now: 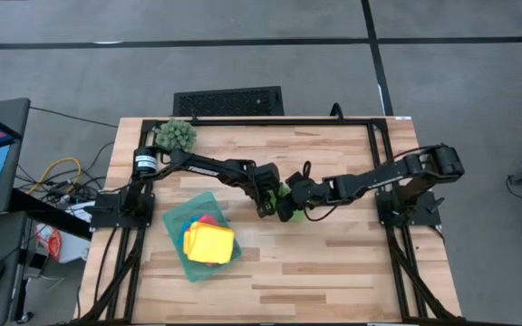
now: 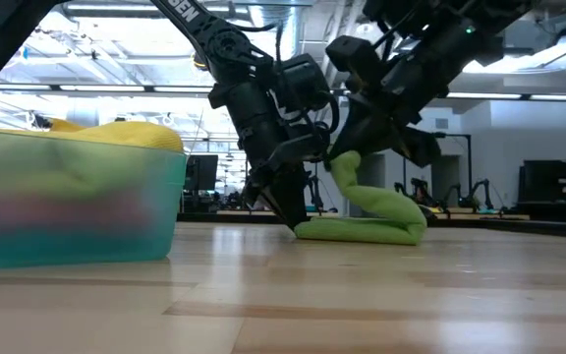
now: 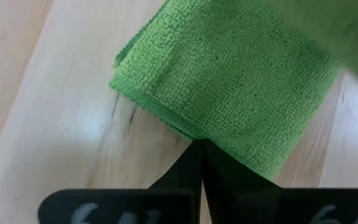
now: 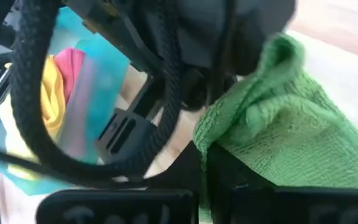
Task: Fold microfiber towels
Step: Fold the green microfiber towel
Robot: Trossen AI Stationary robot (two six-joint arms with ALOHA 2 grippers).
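While the teal tray (image 1: 176,237) sits at the table's left with the yellow towel (image 1: 209,243) piled over the pink towel (image 4: 72,61) in it, I see the left gripper (image 3: 199,149) clenched, its tips down on the green towel (image 2: 367,218) mid-table. The right gripper (image 1: 294,205) grasps that towel's other side, lifting a fold above the wood.

the high view looks straight down on the whole table (image 1: 333,263) from far above. the low view sits at table-top height, close to the teal tray (image 2: 67,211), facing the room. both wrist views are very near the green towel (image 3: 229,81), which all four views share
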